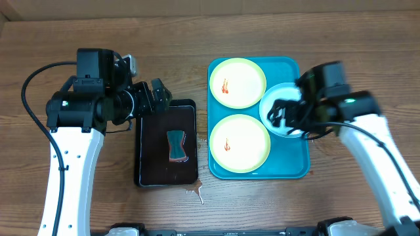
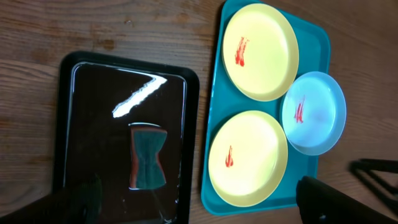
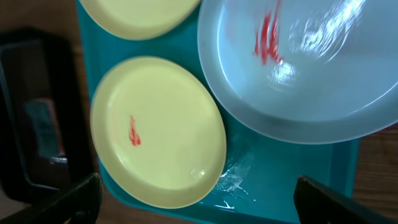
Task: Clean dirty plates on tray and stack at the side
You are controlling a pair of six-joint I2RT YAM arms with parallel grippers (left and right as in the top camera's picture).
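Both arms stand closest under the overhead camera. The left gripper (image 1: pixel 156 98) hangs over the far corner of the black tray (image 1: pixel 151 165), where a sponge (image 1: pixel 177 145) lies in the middle. The right gripper (image 1: pixel 283 113) hovers at the blue plate (image 1: pixel 273 98), which sits on the turquoise tray (image 1: pixel 292 161) toward its right rim, beside the far yellow plate (image 1: pixel 237 82) and the near yellow plate (image 1: pixel 239 144). From the left wrist, the left fingers (image 2: pixel 78 202) are spread wide with nothing between them, the black tray shines wet, and each of the three plates shows a red smear. From the right wrist, the right fingers (image 3: pixel 336 200) are likewise wide apart and empty. The blue plate fills the upper right of this view, fairly sharp, and seems to overlap the near yellow rim, though I cannot tell whether it is lifted. Droplets (image 3: pixel 235 179) lie on the tray floor beside it. The likely trouble is slip: smooth wet plastic taken by a thin rim could slide out or tip. A pinch that lands low could also nudge the yellow plates or drag the whole tray. Carrying the smear off uncleaned would soil the stack. Everything rests on a wood-grain table (image 1: pixel 341 33), and nothing of the room beyond it shows.
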